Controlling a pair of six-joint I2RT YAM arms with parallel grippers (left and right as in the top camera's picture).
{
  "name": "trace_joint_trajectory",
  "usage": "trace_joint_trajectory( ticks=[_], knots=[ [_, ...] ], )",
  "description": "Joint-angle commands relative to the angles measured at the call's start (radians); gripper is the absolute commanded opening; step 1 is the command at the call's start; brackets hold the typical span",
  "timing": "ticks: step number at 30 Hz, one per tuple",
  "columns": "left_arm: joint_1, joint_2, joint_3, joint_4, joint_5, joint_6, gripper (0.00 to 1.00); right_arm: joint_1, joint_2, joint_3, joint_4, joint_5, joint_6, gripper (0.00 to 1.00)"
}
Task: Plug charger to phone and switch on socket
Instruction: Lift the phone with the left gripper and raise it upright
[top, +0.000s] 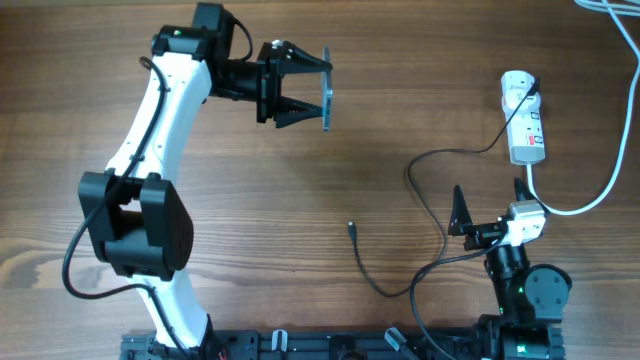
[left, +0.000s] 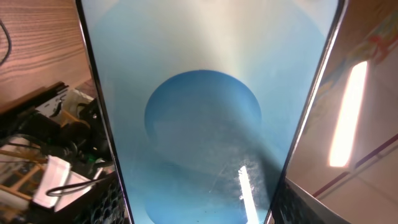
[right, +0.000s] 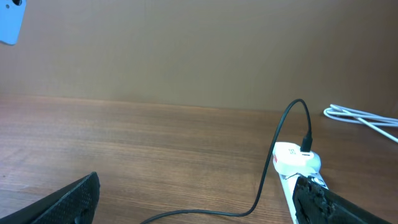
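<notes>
A: Step in hand?
B: Plugging in, connector not yet picked up. Left gripper (top: 318, 88) is clamped on the phone (top: 327, 95) across its side edges, holding it clear of the table (top: 400, 100). Right gripper (top: 466, 222) is wide open and empty, near the socket (top: 524, 125).
A: Phone pose?
B: Edge-on from overhead, a thin strip. Screen faces the left wrist camera. Long axis seems upright; port end not visible.
A: Next?
B: Likely the right gripper takes the charger (top: 352, 228) tip, loose mid-table, well apart from the phone. Plug sits in the socket; switch state unreadable.
</notes>
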Motion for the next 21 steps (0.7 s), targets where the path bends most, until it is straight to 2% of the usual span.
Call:
trace_joint_trajectory(
  ticks=[1, 7, 16, 21],
  knots=[
    [0.023, -0.029, 0.019, -0.001, 0.059, -0.058, 0.66, 0.005, -0.002, -0.001, 0.005, 0.009, 0.005, 1.0],
    [0.024, -0.029, 0.019, -0.056, 0.059, -0.065, 0.66, 0.005, -0.002, -0.001, 0.005, 0.009, 0.005, 1.0],
    [0.024, -0.029, 0.019, -0.056, 0.059, -0.067, 0.66, 0.005, -0.002, -0.001, 0.005, 0.009, 0.005, 1.0],
    [0.025, -0.03, 0.019, -0.056, 0.06, -0.111, 0.65, 0.005, -0.002, -0.001, 0.005, 0.009, 0.005, 1.0]
  ],
)
